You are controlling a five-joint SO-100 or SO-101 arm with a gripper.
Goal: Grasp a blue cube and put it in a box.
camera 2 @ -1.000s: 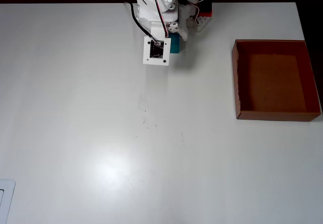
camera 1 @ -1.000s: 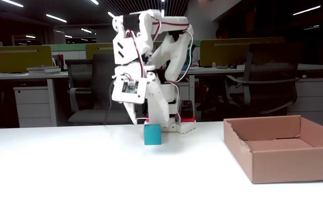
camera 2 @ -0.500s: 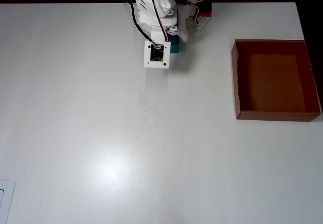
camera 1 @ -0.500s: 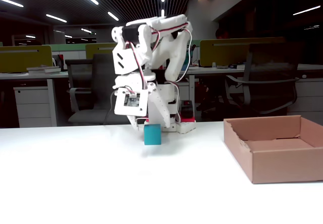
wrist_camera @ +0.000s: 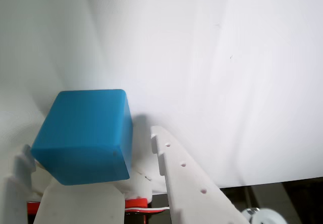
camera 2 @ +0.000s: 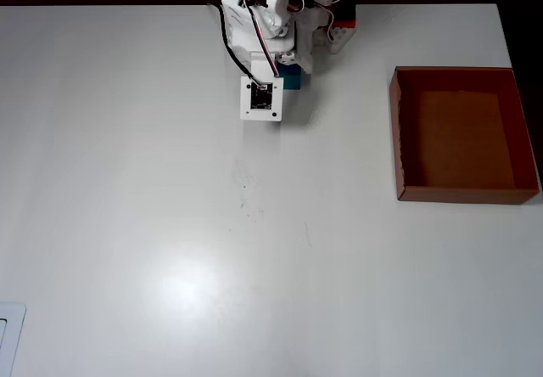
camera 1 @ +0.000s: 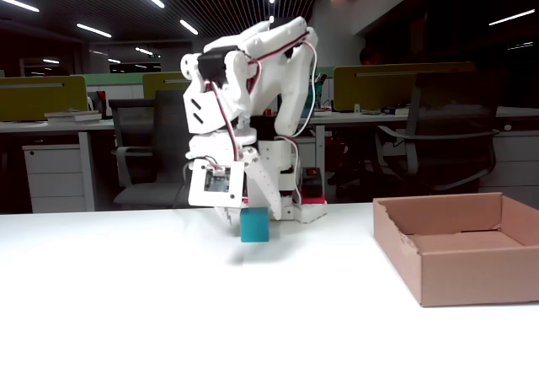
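A: Where is the blue cube (camera 1: 254,225) at this moment?

B: In the fixed view it sits at the tip of the gripper (camera 1: 249,220), close in front of the arm's base, and rests on the white table (camera 1: 168,307); a faint shadow lies under it. In the overhead view only a sliver of the blue cube (camera 2: 291,75) shows beside the wrist board.

A: Is the gripper holding it?

B: Not yet. In the wrist view the blue cube (wrist_camera: 86,135) fills the lower left, with the white perforated finger (wrist_camera: 184,183) just right of it and a second white part low on its left. The jaws look open around it, with a gap between the right face and the finger.

A: How should it handle?

B: It looks solid, matte and stiff, probably light. Flat opposite faces are the place to pinch, squarely, so it cannot twist out.

A: And the box (camera 1: 472,260)?

B: Well to the right in the fixed view, low-walled brown cardboard with a torn near-left corner. The overhead view shows the box (camera 2: 399,131) open and empty.
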